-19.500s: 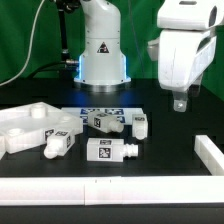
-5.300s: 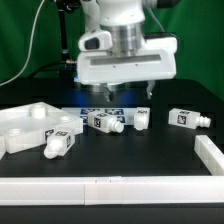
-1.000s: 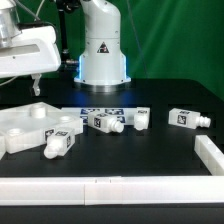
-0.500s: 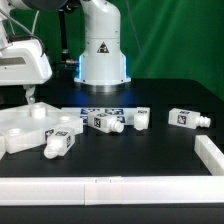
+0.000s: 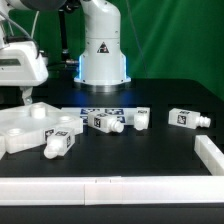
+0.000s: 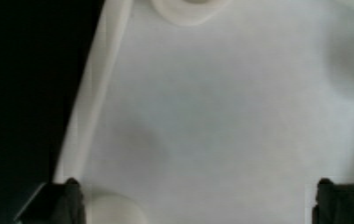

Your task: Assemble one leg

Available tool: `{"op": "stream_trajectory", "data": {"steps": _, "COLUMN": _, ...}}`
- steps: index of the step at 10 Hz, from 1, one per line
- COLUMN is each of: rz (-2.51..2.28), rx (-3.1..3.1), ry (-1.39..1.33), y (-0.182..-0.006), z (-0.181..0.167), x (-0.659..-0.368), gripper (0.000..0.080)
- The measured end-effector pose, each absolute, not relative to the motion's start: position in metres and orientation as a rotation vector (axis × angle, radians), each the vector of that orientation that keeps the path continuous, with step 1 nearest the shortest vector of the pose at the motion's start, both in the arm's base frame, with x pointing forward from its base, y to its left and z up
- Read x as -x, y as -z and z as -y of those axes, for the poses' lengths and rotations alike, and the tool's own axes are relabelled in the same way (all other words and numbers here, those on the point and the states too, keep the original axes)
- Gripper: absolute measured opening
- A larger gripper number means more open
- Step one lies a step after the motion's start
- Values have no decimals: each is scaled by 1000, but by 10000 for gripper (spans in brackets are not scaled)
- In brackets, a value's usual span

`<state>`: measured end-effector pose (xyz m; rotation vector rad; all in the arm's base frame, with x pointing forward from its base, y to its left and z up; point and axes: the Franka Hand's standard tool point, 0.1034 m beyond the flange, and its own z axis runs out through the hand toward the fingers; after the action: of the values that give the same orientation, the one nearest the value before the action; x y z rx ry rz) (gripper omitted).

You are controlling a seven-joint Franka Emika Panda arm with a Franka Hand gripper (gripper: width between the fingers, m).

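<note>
A white rail (image 5: 100,185) edges the black bench (image 5: 150,155). The nearest leg (image 5: 57,143), a stubby white peg with a black-and-white tag and a narrower round end, lies on its side just beside the panel (image 5: 22,128). Further back, a second leg (image 5: 105,122), third leg (image 5: 140,119) and fourth leg (image 5: 188,118) lie in a row by the marker board (image 5: 88,111). The tool (image 5: 28,96) hangs over the panel, fingers (image 6: 64,200) spread wide and holding nothing. A round socket (image 6: 192,8) shows beneath it.
</note>
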<state>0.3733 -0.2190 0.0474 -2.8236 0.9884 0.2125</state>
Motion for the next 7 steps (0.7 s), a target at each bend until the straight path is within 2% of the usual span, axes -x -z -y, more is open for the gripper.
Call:
{"op": "stream_trajectory", "data": {"steps": 4, "rz": -1089, "rx": 2823, "ry": -207, "y": -22, "z": 233, "x": -354, "gripper": 649}}
{"op": "stream_trajectory", "data": {"steps": 7, "rz": -1085, "rx": 2828, "ry": -217, "y": -18, "z": 232, "x": -352, "gripper": 649}}
